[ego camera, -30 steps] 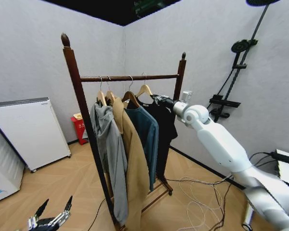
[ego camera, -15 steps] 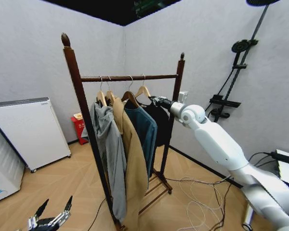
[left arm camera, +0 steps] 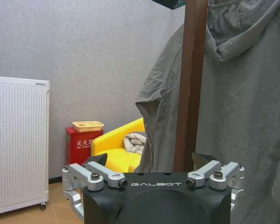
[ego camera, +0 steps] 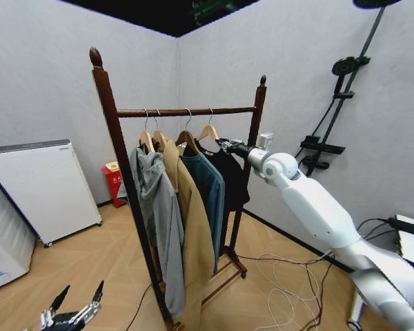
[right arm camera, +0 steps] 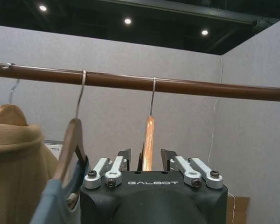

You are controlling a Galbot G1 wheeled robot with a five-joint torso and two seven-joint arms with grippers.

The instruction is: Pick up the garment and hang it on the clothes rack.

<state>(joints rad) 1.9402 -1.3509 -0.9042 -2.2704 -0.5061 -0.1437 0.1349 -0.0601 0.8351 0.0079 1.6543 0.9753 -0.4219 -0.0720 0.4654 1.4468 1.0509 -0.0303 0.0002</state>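
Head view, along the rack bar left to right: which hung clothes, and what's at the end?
Grey hoodie → tan coat → teal-blue jacket → black garment on the clothes rack, then the right gripper at its hanger.

grey hoodie [ego camera: 156, 207], tan coat [ego camera: 191, 221], possibly fire-extinguisher box [ego camera: 113, 185]
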